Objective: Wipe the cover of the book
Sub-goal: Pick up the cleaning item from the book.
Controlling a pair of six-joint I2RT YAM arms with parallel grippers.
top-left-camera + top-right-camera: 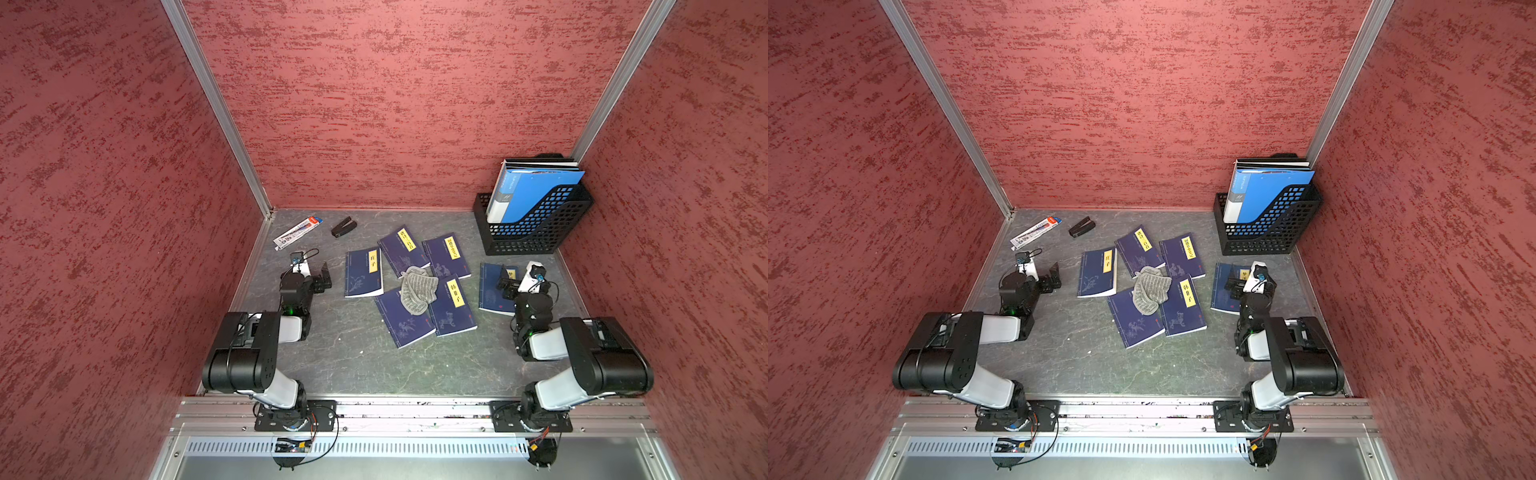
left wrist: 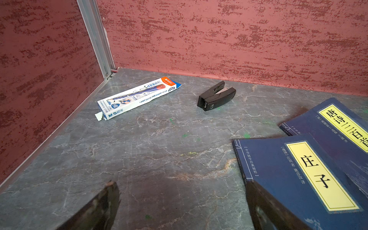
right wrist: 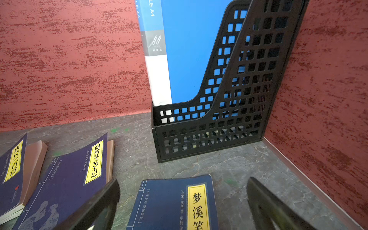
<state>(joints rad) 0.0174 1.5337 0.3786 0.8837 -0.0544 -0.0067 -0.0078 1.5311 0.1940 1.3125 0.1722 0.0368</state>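
Several dark blue books with yellow title strips lie scattered on the grey marble table. A crumpled grey cloth rests on top of the middle books, touched by neither gripper. My left gripper is open and empty, low over bare table just left of the leftmost book. My right gripper is open and empty, hovering over the rightmost book, whose cover shows between the fingers.
A pencil box and a black stapler lie at the back left. A black mesh file rack holding blue folders stands in the back right corner. Red walls enclose three sides.
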